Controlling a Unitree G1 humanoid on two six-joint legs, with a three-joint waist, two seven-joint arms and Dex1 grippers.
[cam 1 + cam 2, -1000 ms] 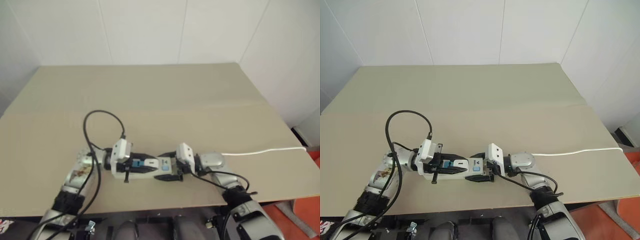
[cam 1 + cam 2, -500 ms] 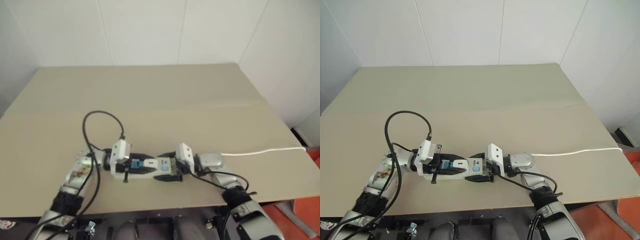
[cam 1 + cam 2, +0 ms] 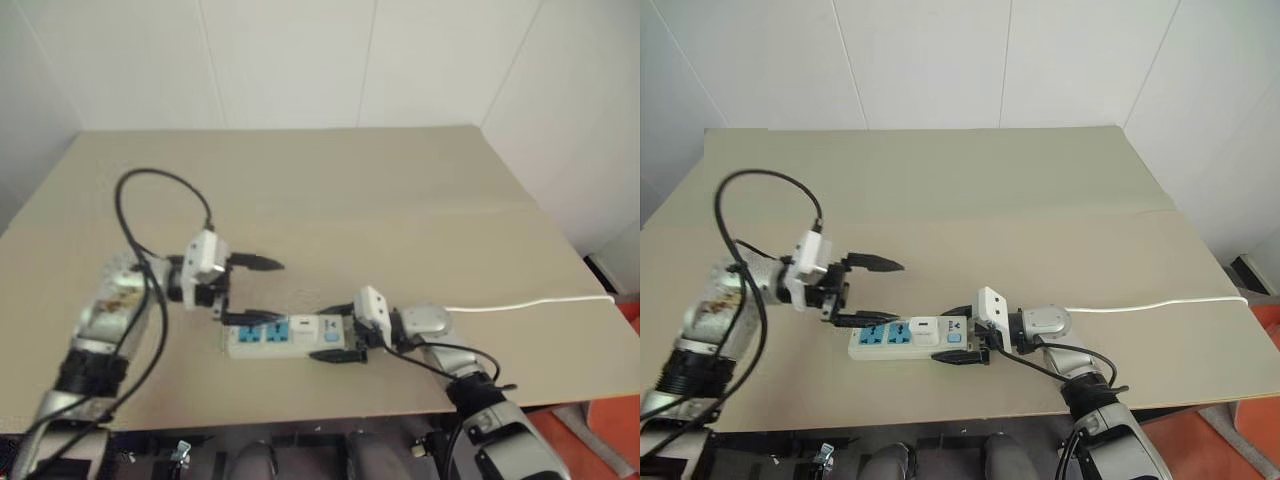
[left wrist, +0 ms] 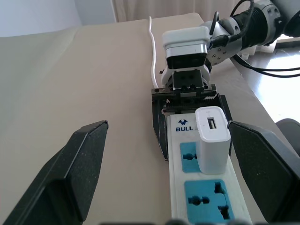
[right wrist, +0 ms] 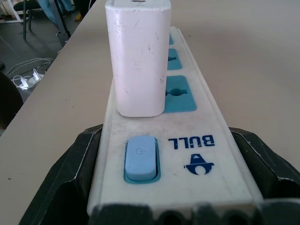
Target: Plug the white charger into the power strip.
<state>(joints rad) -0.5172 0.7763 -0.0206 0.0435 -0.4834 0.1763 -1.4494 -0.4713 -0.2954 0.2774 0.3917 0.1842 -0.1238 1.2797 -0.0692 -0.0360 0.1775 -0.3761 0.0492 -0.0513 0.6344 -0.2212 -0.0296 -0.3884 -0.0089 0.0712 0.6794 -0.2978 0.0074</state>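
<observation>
1. The left gripper (image 3: 862, 291) hangs above the worktop (image 3: 1040, 190), fingers spread wide and holding nothing, just off the free end of the power strip (image 3: 902, 338).
2. The white charger (image 4: 212, 138) stands upright in the strip's socket nearest the switch (image 5: 140, 157), apart from the left gripper.
3. The right gripper (image 3: 962, 348) lies level, its fingers clamping the strip's switch end from both sides.

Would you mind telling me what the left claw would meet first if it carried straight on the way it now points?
Most likely the white charger standing in the power strip, with the right claw gripping the strip's end just beyond. The left claw hangs open above the strip, so it might pass just over; depth is unclear.
</observation>
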